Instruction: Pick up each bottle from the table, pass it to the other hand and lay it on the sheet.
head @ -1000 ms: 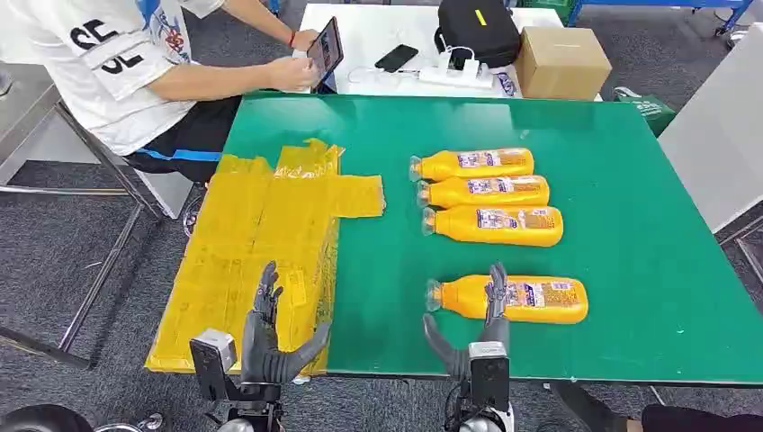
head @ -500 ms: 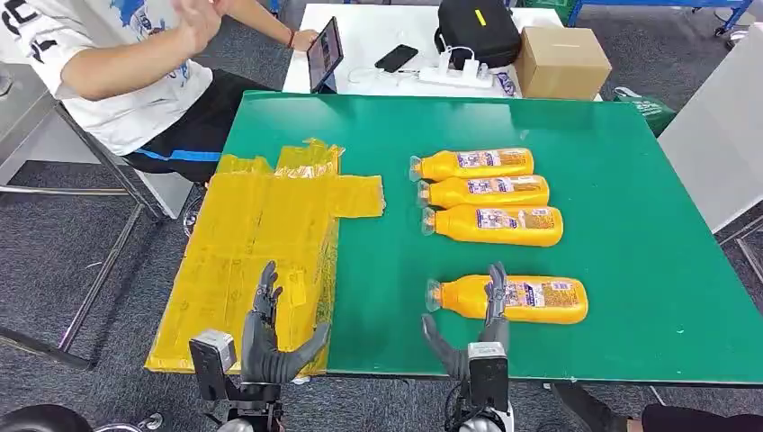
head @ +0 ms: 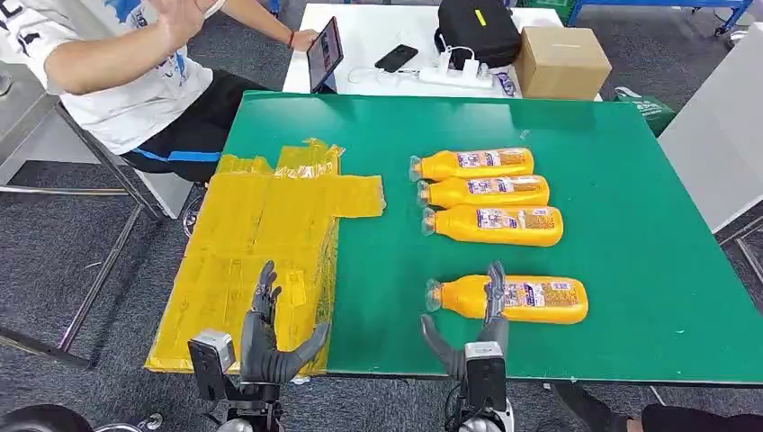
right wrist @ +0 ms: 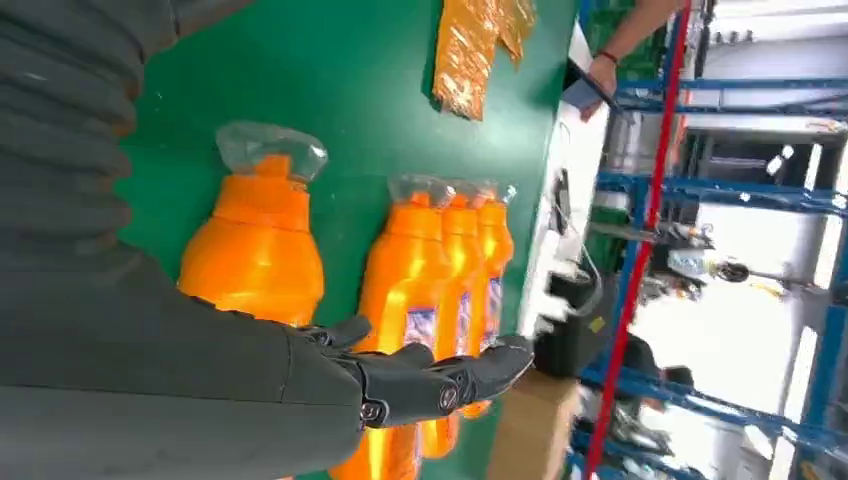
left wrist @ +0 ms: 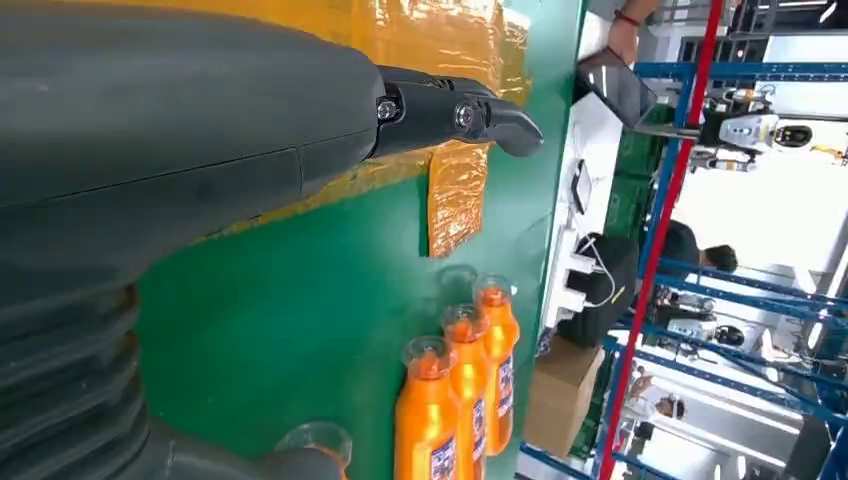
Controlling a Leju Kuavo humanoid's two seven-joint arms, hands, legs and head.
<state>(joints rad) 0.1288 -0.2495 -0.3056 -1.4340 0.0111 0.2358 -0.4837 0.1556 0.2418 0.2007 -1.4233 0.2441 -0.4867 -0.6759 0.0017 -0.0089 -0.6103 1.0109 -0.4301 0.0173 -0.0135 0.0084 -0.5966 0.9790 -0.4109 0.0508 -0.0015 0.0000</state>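
One orange bottle (head: 522, 299) lies on its side near the front of the green table (head: 630, 180), cap to the left. Three more orange bottles (head: 490, 192) lie side by side further back. My right hand (head: 477, 328) is open just in front of the near bottle, its fingers stretched up over the bottle's middle and holding nothing. The right wrist view has this hand (right wrist: 200, 370) above the near bottle (right wrist: 255, 250). A yellow sheet (head: 261, 243) covers the table's left part. My left hand (head: 270, 333) is open above the sheet's front edge, also seen as the left hand (left wrist: 200, 150) in its wrist view.
A person (head: 117, 72) sits at the far left corner with one arm raised, next to a tablet (head: 326, 49). Behind the green table, a white table carries a black bag (head: 477, 31), a cardboard box (head: 560, 61) and a phone (head: 396, 58).
The person took a hand off the tablet and raised that arm. Both my hands and the bottles have stayed where they were.
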